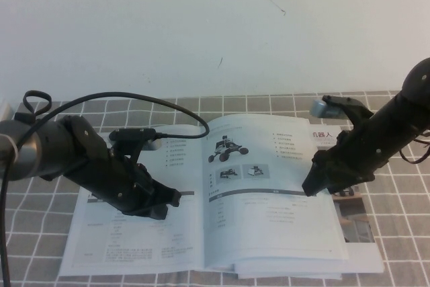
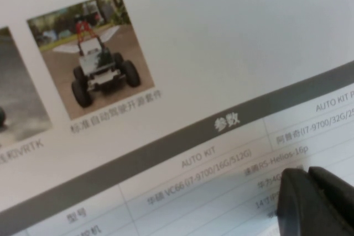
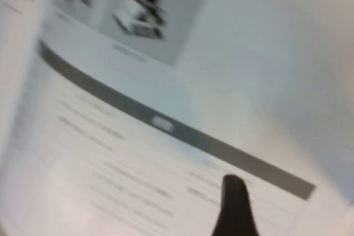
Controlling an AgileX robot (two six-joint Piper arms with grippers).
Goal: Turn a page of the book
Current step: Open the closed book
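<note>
The book (image 1: 222, 199) lies open on my checkered desk (image 1: 396, 186), filling the lower middle of the high view. My right end effector (image 1: 310, 187) sits right of centre, fingers spread, its tip touching the page (image 1: 269, 186) at the dark table bar. My left end effector (image 1: 171, 199) rests on the left-hand leaf, lower left; it is clenched.
</note>
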